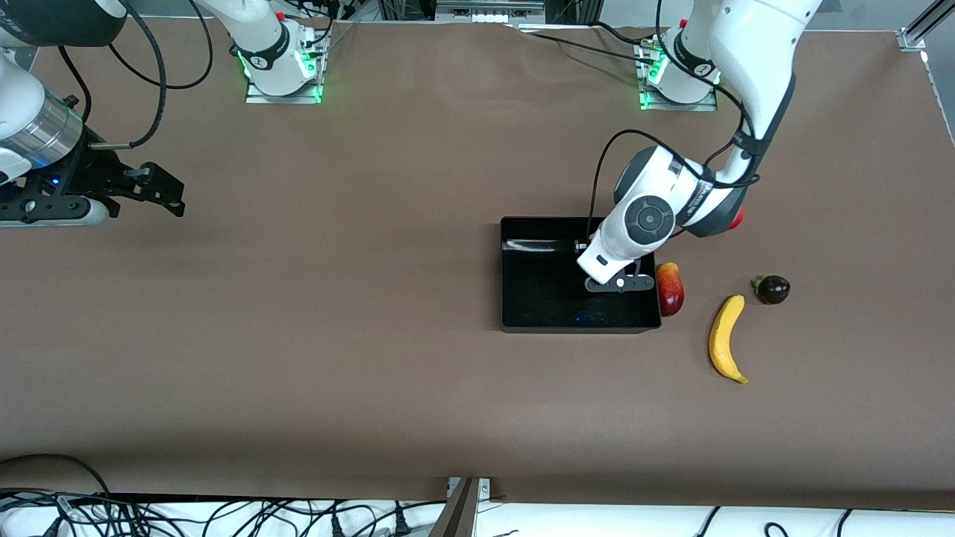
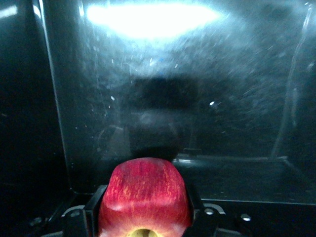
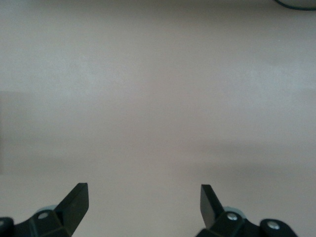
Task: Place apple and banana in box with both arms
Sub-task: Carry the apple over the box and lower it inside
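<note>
My left gripper [image 2: 144, 200] is shut on the apple [image 2: 144, 192], red with a yellowish stem dimple, and holds it just above the glossy floor of the black box [image 2: 222, 113]. In the front view the left arm reaches down into the box [image 1: 522, 309], and its wrist hides the gripper [image 1: 619, 283] and the apple. The long yellow banana [image 1: 727, 337] lies on the table beside the box, toward the left arm's end. My right gripper [image 1: 160, 190] is open and empty above bare table at the right arm's end, where that arm waits; its wrist view [image 3: 143, 202] shows only tabletop.
An elongated red-yellow fruit [image 1: 669, 289] lies against the box's outer wall on the banana's side. A dark purple fruit [image 1: 772, 289] sits just farther from the front camera than the banana. Cables lie along the table's near edge.
</note>
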Controlling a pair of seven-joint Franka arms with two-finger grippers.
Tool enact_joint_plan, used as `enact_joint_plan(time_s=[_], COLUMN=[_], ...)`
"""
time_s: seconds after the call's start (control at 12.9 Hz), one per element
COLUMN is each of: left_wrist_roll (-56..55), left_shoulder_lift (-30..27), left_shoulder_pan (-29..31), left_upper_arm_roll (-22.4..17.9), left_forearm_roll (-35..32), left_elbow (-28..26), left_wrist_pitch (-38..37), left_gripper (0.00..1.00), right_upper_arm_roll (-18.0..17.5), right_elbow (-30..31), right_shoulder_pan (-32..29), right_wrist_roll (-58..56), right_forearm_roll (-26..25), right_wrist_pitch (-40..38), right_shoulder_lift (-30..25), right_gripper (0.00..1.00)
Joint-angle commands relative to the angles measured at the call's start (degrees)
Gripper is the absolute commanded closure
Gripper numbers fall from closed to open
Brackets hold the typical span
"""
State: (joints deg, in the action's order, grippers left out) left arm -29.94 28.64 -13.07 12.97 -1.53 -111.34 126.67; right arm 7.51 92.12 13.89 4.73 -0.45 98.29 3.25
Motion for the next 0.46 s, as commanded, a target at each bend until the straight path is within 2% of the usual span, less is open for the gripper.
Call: enact_joint_plan(time_s=[0.0,0.08,0.15,0.23,0.31,0.39], left_wrist_roll=[-0.73,-0.82,-0.82,-0.82,-0.82,-0.73], left_shoulder_lift=[-0.35,0.44,0.71,1.23,1.24,0.89], left_shoulder_pan=[0.15,0.15,0.15,0.24,0.33,0.41], left_upper_arm_roll=[-0.32,-0.32,-0.32,-0.32,-0.32,-0.49], left_forearm_roll=[-1.19,-1.11,-1.11,-1.11,-1.11,-1.11], left_elbow=[-1.51,-1.34,-1.25,-1.25,-1.08,-0.81], left_wrist_pitch=[1.30,1.47,1.82,1.83,1.83,1.57], left_gripper=[0.87,0.82,0.70,0.42,0.24,0.00], right_upper_arm_roll=[-0.74,-0.83,-0.83,-0.74,-0.83,-0.83], right_elbow=[-1.15,-1.24,-1.24,-1.15,-1.24,-1.24], right_shoulder_pan=[-0.79,-0.70,-0.70,-0.70,-0.70,-0.70], right_wrist_roll=[0.19,0.19,0.19,0.19,0.19,0.10], right_forearm_roll=[-0.70,-0.70,-0.70,-0.61,-0.61,-0.70], right_wrist_pitch=[-0.30,-0.30,-0.30,-0.30,-0.30,-0.30], right_shoulder_lift=[0.35,0.35,0.35,0.35,0.35,0.35], right_gripper=[0.00,0.00,0.00,0.00,0.00,0.00])
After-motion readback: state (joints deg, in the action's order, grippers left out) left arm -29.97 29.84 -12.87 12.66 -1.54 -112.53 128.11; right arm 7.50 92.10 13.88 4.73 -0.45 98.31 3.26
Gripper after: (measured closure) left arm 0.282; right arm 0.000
